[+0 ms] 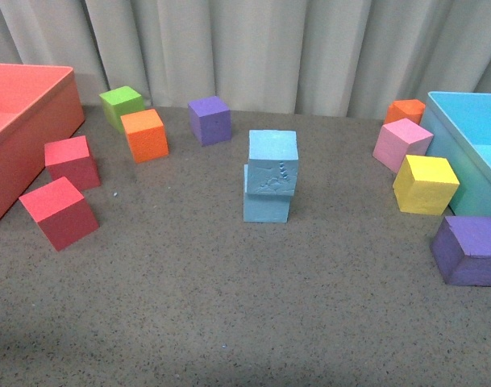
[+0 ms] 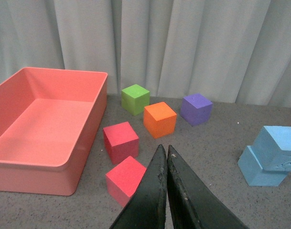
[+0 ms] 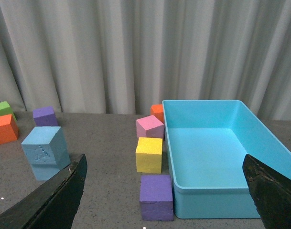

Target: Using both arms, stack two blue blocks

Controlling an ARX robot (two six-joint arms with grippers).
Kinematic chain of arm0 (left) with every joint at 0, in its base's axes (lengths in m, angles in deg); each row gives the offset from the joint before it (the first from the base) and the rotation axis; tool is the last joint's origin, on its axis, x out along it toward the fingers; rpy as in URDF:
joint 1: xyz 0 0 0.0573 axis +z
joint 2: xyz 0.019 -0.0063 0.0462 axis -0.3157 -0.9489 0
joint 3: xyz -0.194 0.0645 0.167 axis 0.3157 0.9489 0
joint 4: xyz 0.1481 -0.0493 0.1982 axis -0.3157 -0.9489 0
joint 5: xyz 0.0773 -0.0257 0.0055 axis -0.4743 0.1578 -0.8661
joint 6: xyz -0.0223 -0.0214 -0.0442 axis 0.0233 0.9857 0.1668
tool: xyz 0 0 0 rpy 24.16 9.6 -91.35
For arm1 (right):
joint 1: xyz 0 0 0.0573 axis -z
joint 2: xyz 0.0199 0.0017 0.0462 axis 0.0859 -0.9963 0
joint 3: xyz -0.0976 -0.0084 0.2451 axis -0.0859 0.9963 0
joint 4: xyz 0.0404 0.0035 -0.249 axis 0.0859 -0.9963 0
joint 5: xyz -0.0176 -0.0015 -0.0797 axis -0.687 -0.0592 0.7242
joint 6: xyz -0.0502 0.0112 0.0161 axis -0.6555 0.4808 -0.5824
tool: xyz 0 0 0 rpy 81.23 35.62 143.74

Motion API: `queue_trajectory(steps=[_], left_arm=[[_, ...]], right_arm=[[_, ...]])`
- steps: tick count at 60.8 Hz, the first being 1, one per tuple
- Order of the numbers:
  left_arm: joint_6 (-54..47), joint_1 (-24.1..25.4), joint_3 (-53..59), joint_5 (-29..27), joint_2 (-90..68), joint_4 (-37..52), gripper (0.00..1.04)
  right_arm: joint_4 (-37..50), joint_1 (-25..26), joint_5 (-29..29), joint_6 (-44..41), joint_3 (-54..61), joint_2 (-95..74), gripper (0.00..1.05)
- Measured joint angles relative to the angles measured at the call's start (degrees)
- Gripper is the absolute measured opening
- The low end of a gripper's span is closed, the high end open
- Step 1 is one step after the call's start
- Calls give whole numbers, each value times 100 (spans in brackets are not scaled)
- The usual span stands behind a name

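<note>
sitting mid-table (image 1: 189, 322), the top blue block (image 1: 273, 160) rests on the bottom blue block (image 1: 267, 197), twisted and shifted a little off its footprint, so the stack looks done but not square. from here the risk is a topple: the overhang leaves less support, the foam is light, and a brush from either arm or a jolt to the table could slide the upper cube off. neither arm shows in the front view.

the left pincer (image 2: 165, 160) has its two dark fingers pressed together, nothing between them, well apart from the stack. the right pincer (image 3: 164, 191) is spread wide, one finger at each lower corner of its view, holding nothing.

the front view shows the embossed face and the offset plainly. the left wrist view shows most of the red bin (image 2: 21, 162), cut off at the left. the right wrist view shows the inside of the turquoise bin (image 3: 207, 106) and the purple cube (image 3: 156, 196) touching it.
</note>
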Motion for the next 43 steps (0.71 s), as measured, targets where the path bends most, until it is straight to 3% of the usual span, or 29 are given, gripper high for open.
queue_trajectory(steps=[7,43], left_arm=[[-7,306,114,216,595,-472,4],[-7,323,210,247,3237,-2833,4]], right_arm=[[0,0,4,2,0,0,95],[0,0,2,2,0,0,95]])
